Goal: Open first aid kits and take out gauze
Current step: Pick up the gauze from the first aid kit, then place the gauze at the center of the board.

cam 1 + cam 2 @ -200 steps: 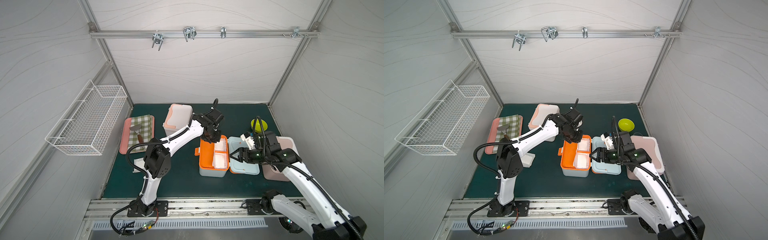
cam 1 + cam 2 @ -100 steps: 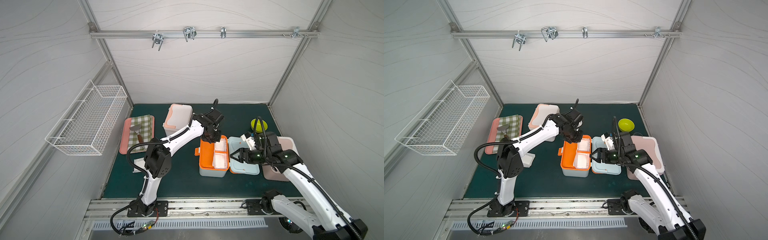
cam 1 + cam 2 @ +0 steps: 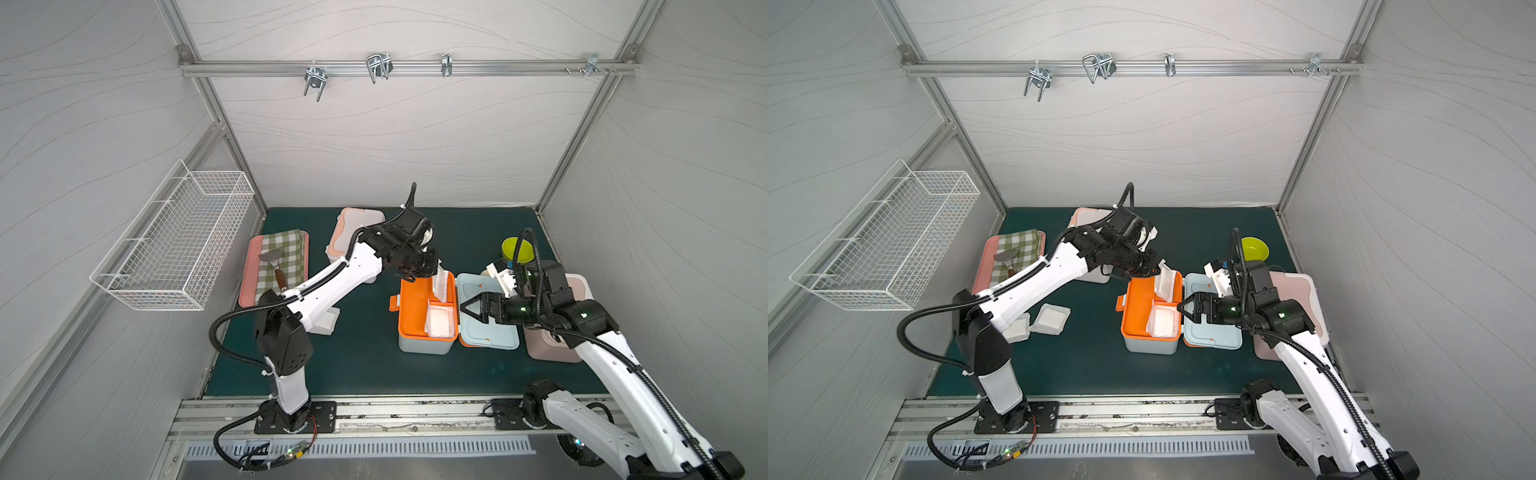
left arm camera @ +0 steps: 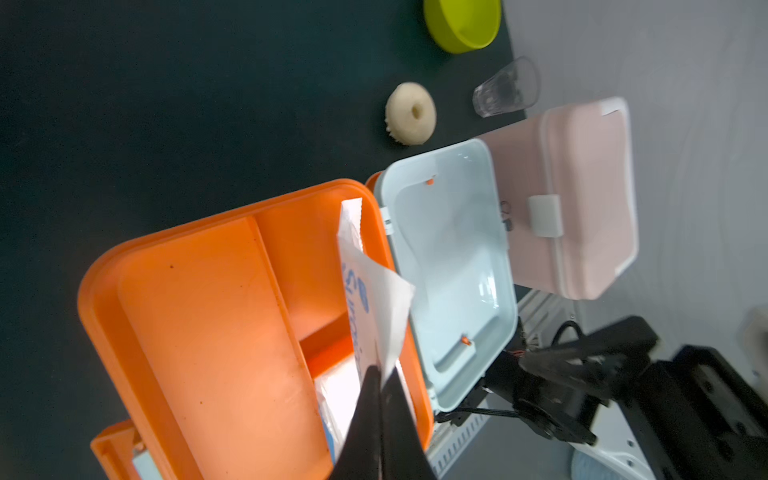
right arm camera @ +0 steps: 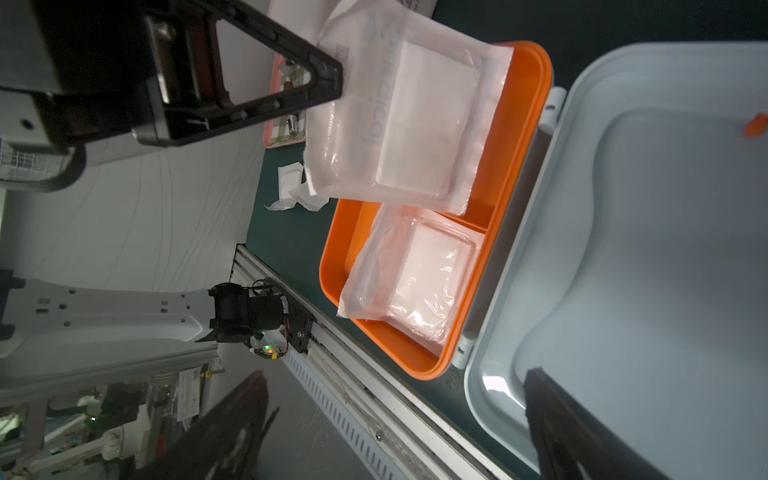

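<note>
The light blue first aid kit (image 3: 424, 347) stands mid-table with its orange tray (image 3: 411, 307) showing and its lid (image 3: 490, 328) folded open to the right. My left gripper (image 3: 433, 271) is shut on a corner of a wrapped gauze (image 3: 441, 283), which hangs on edge above the tray's far compartment (image 4: 316, 266). A second gauze (image 3: 440, 323) lies in the near compartment. My right gripper (image 3: 466, 307) stands open over the lid's inner edge, holding nothing. The pink kit (image 3: 548, 345) sits closed under the right arm. The white and peach kit (image 3: 353, 226) stands closed at the back.
Two more gauze packs (image 3: 1054, 319) lie on the mat by the left arm. A pink tray with checked cloth (image 3: 276, 266) is at the left, a green bowl (image 3: 517, 249) at the back right with a clear cup (image 4: 505, 89) and a pale ring (image 4: 410, 113). A wire basket (image 3: 174, 245) hangs on the left wall.
My left gripper has closed on the gauze in the far compartment and raised it on edge. The right gripper's jaws have spread wider over the lid.
</note>
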Robot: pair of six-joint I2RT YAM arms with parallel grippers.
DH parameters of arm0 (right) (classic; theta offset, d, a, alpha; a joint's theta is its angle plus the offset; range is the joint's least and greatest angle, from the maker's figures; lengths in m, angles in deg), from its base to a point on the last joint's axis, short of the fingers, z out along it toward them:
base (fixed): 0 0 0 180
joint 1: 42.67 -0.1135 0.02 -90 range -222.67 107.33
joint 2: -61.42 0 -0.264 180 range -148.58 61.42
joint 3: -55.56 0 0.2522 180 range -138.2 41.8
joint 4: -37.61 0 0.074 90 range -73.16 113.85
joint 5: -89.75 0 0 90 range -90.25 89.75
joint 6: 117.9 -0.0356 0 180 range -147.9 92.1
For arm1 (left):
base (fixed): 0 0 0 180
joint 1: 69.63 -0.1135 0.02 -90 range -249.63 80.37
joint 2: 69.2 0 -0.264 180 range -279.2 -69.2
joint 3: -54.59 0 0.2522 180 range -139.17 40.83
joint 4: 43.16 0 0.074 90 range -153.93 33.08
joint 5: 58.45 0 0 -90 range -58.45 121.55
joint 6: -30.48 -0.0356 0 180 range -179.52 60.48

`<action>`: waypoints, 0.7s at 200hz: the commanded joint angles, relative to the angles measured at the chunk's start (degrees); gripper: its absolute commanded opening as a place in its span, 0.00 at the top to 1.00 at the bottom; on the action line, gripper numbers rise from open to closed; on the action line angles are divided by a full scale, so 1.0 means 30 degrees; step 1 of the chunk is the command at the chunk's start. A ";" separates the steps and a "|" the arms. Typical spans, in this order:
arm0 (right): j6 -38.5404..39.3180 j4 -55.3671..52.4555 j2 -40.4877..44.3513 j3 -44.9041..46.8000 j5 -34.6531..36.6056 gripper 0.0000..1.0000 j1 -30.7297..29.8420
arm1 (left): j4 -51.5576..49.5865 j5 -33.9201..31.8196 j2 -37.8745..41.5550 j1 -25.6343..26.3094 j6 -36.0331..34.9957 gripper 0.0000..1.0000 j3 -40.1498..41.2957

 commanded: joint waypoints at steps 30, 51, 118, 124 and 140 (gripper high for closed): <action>0.0456 -0.0735 -0.0127 -0.1740 0.0792 0.01 -0.2705 | 0.3885 0.1049 0.4578 -0.1575 0.2689 1.00 0.4598; 0.0456 -0.0743 -0.0529 -0.2246 0.1591 0.01 -0.3907 | 0.5016 0.0100 0.7046 -0.2519 0.3760 1.00 0.7362; 0.0325 -0.0540 -0.1816 -0.3122 0.2445 0.01 -0.5791 | 0.4636 -0.4566 1.3409 -0.5433 0.6012 1.00 1.3679; 0.0327 -0.0533 -0.1880 -0.3147 0.2490 0.01 -0.5863 | 0.4505 -0.5254 1.3890 -0.5538 0.6437 1.00 1.4150; 0.0243 -0.0483 -0.2034 -0.3139 0.2576 0.01 -0.5988 | 0.3715 -0.7375 1.4856 -0.5576 0.7859 1.00 1.5041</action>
